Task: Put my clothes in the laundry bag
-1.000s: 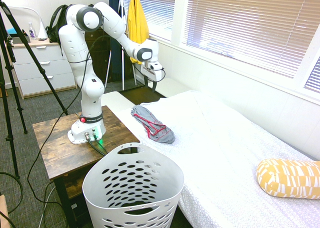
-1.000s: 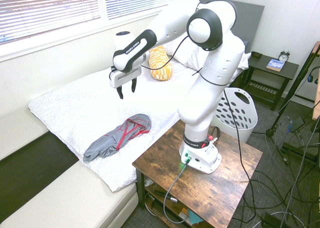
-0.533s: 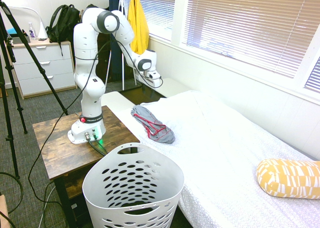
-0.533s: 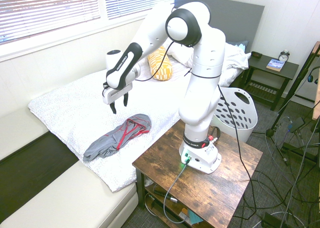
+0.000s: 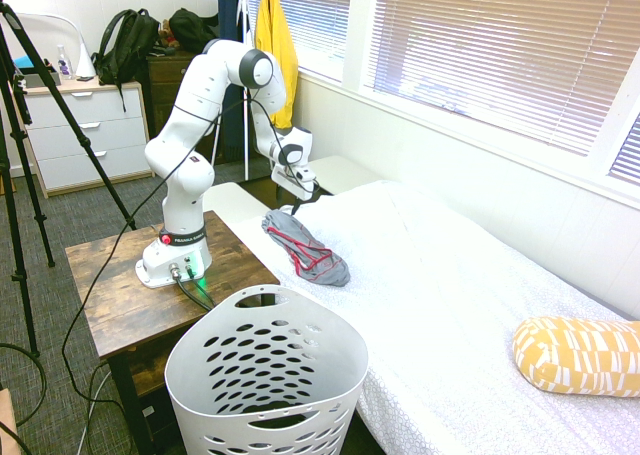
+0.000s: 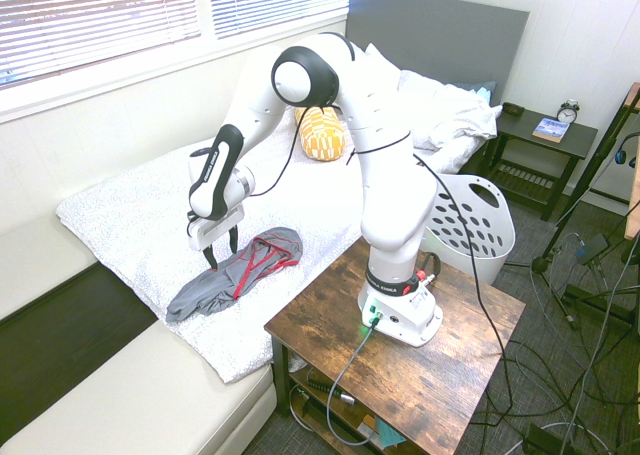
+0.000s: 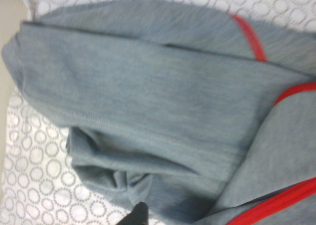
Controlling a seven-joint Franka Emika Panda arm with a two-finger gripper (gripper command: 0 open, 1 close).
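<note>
**Cloth, plastic and wood around the bed**

The soft grey cloth garment with red piping (image 6: pixel 232 276) looks matt, finely knit, with stitched hems. It lies on the bed's white coverlet (image 5: pixel 450 295), cloth printed with small rings. Beside the bed, the white perforated plastic laundry basket (image 5: pixel 266 380) is smooth, and the dark wooden bench (image 6: pixel 420 365) shows rough grain.

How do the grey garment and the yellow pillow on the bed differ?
The grey garment lies flat and crumpled at the bed's edge near the arm; the yellow pillow is plump and sits at the far end. The garment is plain grey with red piping; the pillow has a white pattern. Both rest on the white bedspread.
</note>
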